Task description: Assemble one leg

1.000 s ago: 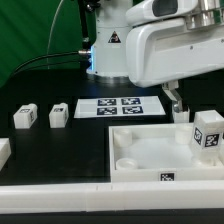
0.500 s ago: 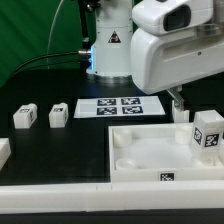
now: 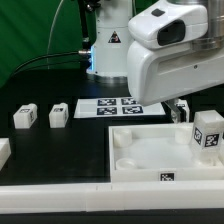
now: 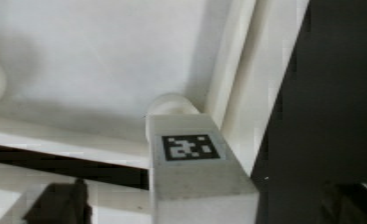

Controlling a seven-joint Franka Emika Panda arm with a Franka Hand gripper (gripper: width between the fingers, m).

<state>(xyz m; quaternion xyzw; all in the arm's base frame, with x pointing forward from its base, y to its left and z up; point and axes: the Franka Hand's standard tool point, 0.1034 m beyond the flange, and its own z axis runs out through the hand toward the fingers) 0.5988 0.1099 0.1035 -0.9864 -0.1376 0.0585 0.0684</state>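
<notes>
A white leg (image 3: 207, 134) with a black-and-white tag stands upright at the near corner of the large white panel (image 3: 140, 150), on the exterior view's right. In the wrist view this leg (image 4: 198, 150) lies in line between my two dark fingers (image 4: 55, 205), which stand apart from it and do not touch it. My gripper (image 3: 182, 108) is open and hangs just behind and above the leg; its tips are mostly hidden by the arm. My gripper in the wrist view (image 4: 206, 212) holds nothing.
Two more legs (image 3: 25, 116) (image 3: 57, 115) stand on the black table at the exterior view's left, and another white part (image 3: 3, 152) lies at the left edge. The marker board (image 3: 120, 107) lies behind the panel. The robot base (image 3: 105, 50) stands at the back.
The arm's wrist has turned and shifted a little, and the fingers sit slightly lower. The leg on the panel and the other parts have not moved.
</notes>
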